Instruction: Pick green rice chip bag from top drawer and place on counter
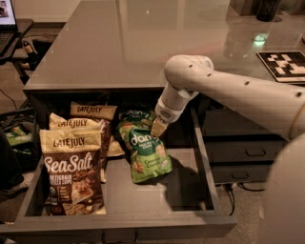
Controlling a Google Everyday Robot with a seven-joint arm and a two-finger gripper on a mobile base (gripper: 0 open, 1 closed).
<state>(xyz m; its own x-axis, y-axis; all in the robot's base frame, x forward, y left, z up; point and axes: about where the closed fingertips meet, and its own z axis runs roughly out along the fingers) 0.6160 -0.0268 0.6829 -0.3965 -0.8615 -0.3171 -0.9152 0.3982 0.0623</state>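
Note:
The green rice chip bag (145, 153) with the white "dang" logo stands tilted in the open top drawer (157, 198), its lower end on the drawer floor. My gripper (157, 127) reaches down into the drawer from the right and is shut on the bag's upper right edge. A twin green bag (135, 114) lies behind it, mostly hidden. The grey glossy counter (143, 43) spreads above the drawer.
Three cream-and-brown Late July bags (71, 171) stand at the drawer's left. Narrower grey drawers with handles (248, 152) are at the right. A black-and-white marker (286, 64) and a dark object (267, 9) sit on the counter's far right. A laptop (7, 14) is at the far left.

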